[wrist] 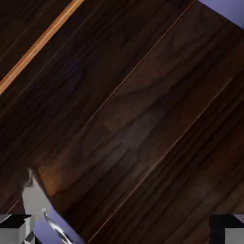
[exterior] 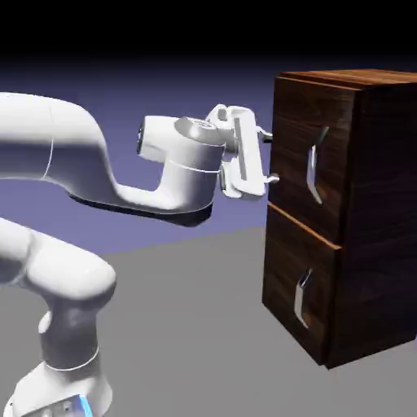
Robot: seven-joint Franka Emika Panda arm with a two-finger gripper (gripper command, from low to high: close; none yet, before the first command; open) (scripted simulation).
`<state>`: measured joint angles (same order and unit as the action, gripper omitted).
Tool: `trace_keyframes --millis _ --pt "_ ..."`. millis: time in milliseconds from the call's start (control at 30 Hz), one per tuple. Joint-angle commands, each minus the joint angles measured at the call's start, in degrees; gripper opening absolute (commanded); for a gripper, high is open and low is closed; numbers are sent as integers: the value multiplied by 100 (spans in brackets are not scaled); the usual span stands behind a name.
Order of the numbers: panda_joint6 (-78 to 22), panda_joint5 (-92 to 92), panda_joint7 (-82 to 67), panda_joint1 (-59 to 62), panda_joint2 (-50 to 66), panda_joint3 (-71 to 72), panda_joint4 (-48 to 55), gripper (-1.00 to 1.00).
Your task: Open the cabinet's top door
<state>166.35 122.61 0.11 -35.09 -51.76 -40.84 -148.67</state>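
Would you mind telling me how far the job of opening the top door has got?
Early stage. Done: the end effector has reached the cabinet, fingers apart at the top door. In hand: it sits at the door's near edge, short of the handle, gripping nothing. Left: grasp the handle and pull; the door looks flush, shut.

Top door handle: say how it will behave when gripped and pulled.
The handle looks like rigid curved metal, so it probably won't flex. Its smooth silver finish may be slippery. The cabinet looks tall and boxy, likely heavy enough to stay put.
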Motion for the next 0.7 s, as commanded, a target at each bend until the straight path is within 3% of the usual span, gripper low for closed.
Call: trace_keyframes --millis 0,500,667 --pt "-16 250 -86 -70 -39 -83 25 0" --pt "-249 3987 -1377 -1119 -621 -1328 401 0" --pt "-417 4272 -1344 -1791 -348 -1747 854 0"
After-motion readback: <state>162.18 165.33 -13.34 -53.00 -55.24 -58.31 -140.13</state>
